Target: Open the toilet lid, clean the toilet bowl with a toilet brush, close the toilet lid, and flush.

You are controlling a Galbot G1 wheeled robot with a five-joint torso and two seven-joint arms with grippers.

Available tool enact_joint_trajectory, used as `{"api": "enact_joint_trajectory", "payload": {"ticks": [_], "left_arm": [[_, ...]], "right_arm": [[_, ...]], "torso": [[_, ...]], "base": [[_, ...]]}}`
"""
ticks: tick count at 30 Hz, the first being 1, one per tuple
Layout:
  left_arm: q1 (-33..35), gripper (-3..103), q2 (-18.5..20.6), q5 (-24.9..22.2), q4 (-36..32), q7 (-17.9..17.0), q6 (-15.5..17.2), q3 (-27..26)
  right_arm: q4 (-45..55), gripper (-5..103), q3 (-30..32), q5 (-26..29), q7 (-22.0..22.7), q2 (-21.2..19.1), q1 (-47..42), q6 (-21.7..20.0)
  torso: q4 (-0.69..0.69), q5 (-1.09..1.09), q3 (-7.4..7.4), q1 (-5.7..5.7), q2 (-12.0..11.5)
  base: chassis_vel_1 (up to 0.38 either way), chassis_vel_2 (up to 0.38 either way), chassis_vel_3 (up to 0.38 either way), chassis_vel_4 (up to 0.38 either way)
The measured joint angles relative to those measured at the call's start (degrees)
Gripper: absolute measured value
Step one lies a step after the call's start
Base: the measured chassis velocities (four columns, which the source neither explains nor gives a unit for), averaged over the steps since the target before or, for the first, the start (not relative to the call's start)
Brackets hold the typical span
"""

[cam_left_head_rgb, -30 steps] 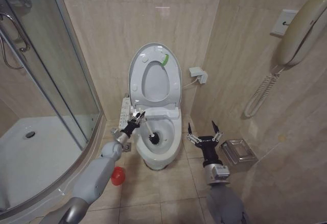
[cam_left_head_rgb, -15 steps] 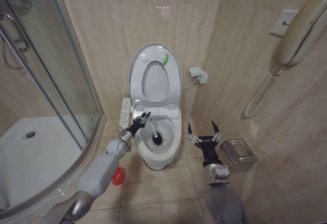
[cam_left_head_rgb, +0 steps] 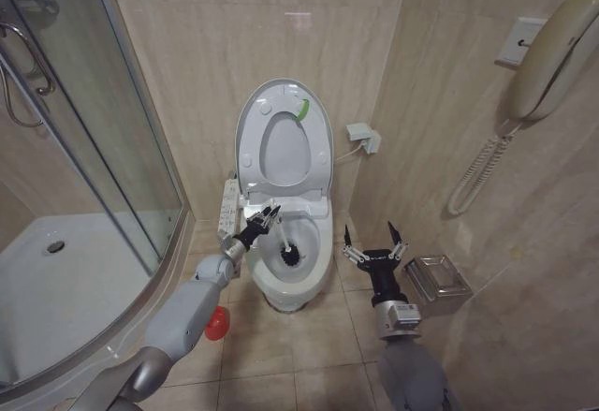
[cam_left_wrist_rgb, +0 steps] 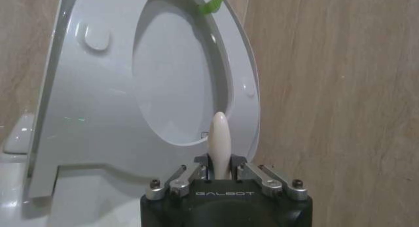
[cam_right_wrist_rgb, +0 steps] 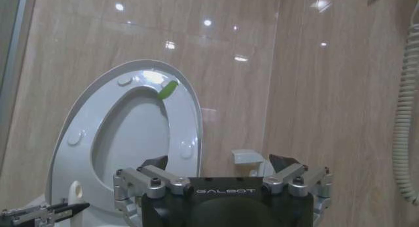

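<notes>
Beige bathroom tile frames your scrub: the left gripper [cam_left_head_rgb: 265,221], clamped on the toilet brush [cam_left_head_rgb: 281,242], has crept toward 3 o'clock in the toilet bowl [cam_left_head_rgb: 318,242], toilet lid [cam_left_head_rgb: 281,102] raised, while the right gripper [cam_left_head_rgb: 373,251] idles spread empty at 3 o'clock.

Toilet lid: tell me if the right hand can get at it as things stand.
Probably yes. The toilet lid stands upright against the wall. The right hand hovers open and empty beside the toilet bowl, with nothing between them. The left hand holds the toilet brush lower down in the bowl.
</notes>
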Motion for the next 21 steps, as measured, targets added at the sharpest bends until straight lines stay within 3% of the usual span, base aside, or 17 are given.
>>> {"api": "enact_joint_trajectory", "payload": {"ticks": [21], "left_arm": [[0.7,20,0.0,0.4,-0.4,0.4,-0.1,-0.1]], "right_arm": [[0.0,100,0.0,0.0,0.0,0.0,0.0,0.0]], "torso": [[0.00,0.00,0.00,0.00,0.0]], "base": [[0.000,0.000,0.000,0.000]]}}
